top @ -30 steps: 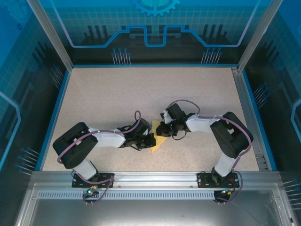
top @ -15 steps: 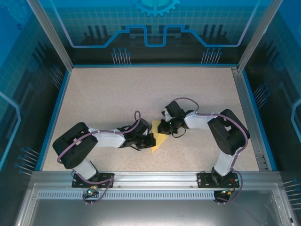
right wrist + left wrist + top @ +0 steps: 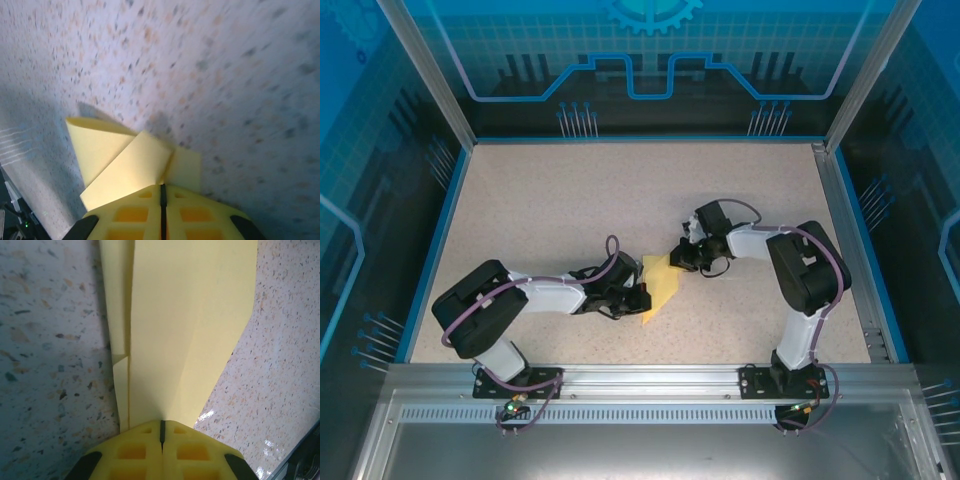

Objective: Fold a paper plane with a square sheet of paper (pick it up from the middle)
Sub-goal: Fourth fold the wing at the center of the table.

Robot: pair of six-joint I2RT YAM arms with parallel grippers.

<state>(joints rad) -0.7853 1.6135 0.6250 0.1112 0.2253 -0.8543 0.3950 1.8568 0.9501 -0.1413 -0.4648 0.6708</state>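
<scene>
The left tool [image 3: 161,426] pinches the folded yellow paper [image 3: 663,283] near the middle of the bench [image 3: 570,200] while the closed right tool slides over it, so a hard drag could rip it or yank it loose.

The pale-yellow sheet of paper [image 3: 661,288] [image 3: 190,315] [image 3: 125,165] — plain, partly folded into overlapping layers — sits just below the middle of the top view as a slanted, pointed shape, runs up the left wrist view with a narrow flap along its left edge, and fans out at the right wrist view's lower left.
</scene>
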